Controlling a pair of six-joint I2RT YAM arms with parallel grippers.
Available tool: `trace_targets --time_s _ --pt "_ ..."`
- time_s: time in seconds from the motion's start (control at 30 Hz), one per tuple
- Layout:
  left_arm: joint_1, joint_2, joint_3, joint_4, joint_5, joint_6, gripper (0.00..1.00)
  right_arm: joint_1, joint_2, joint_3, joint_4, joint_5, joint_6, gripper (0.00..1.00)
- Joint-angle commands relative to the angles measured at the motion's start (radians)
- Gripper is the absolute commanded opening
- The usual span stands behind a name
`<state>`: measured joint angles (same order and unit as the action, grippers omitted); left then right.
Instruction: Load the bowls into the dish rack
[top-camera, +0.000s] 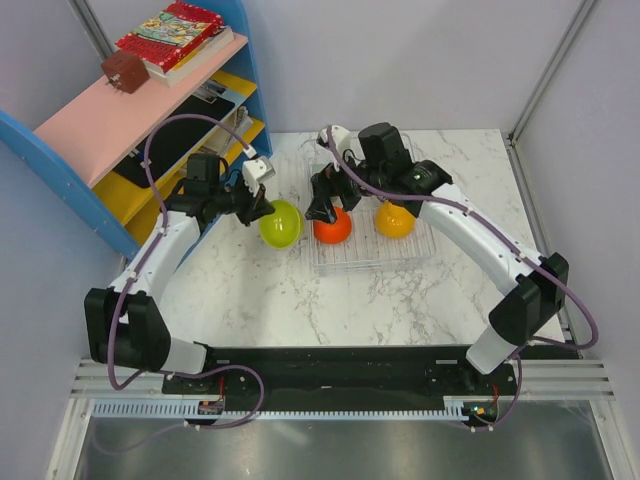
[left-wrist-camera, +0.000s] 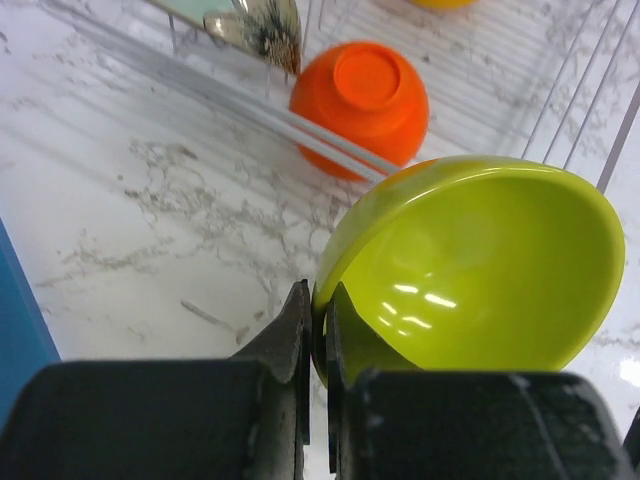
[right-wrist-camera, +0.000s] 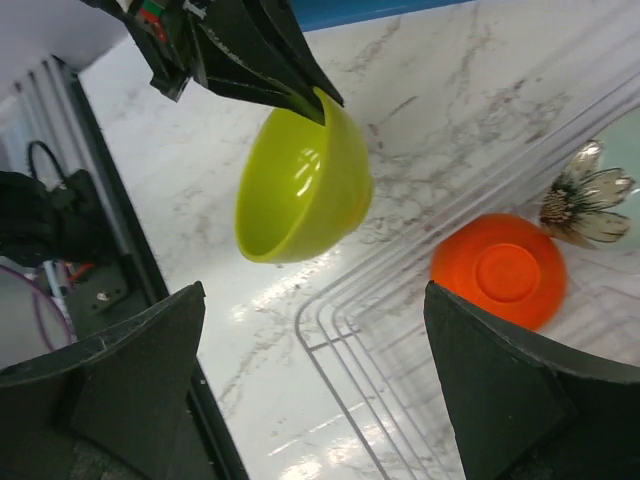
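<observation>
The left end effector (left-wrist-camera: 318, 300) is clamped on the rim of the yellow-green bowl (left-wrist-camera: 480, 270), one finger inside and one outside. The bowl hangs tilted from it, its open side facing back toward the arm. It sits over marble worktop (top-camera: 250, 290), just outside the left rim of the dish rack (left-wrist-camera: 300, 125). Beyond that rim, ahead of the left end effector, the red-orange bowl (left-wrist-camera: 365, 100) lies upside down among the prongs.

The right end effector (top-camera: 325, 205) hovers right above the red-orange bowl with its fingers (right-wrist-camera: 100, 400) spread wide apart, gripping nothing. To its right, the orange-yellow bowl (top-camera: 395, 220) stands in the rack. Beside the red-orange bowl, a brown-patterned bowl (right-wrist-camera: 590, 200) peeks in at the edge of the wrist views. The prong rows nearer the arm bases carry no bowl.

Count: four bowls visible, one rack, two arms.
</observation>
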<state>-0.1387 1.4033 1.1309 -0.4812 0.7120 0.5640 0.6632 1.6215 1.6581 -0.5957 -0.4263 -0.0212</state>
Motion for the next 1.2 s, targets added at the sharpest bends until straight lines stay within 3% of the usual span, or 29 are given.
trace_targets --time_s 0.0,0.23,0.7,0.97,1.17 --pt "-0.056 0.019 0.102 0.156 0.023 -0.150 0.02 -0.074 0.067 0.020 0.080 -0.288 0.235 0.98" --pt "-0.111 -0.013 0.116 0.214 -0.003 -0.193 0.02 -0.162 0.139 -0.040 0.224 -0.433 0.381 0.97" --pt "-0.153 -0.070 0.069 0.276 -0.037 -0.208 0.02 -0.169 0.187 -0.132 0.395 -0.589 0.514 0.98" --pt "-0.159 -0.070 0.069 0.286 -0.054 -0.200 0.02 -0.177 0.192 -0.182 0.548 -0.704 0.618 0.90" --pt "-0.162 -0.075 0.060 0.288 -0.049 -0.202 0.02 -0.198 0.198 -0.201 0.590 -0.733 0.659 0.90"
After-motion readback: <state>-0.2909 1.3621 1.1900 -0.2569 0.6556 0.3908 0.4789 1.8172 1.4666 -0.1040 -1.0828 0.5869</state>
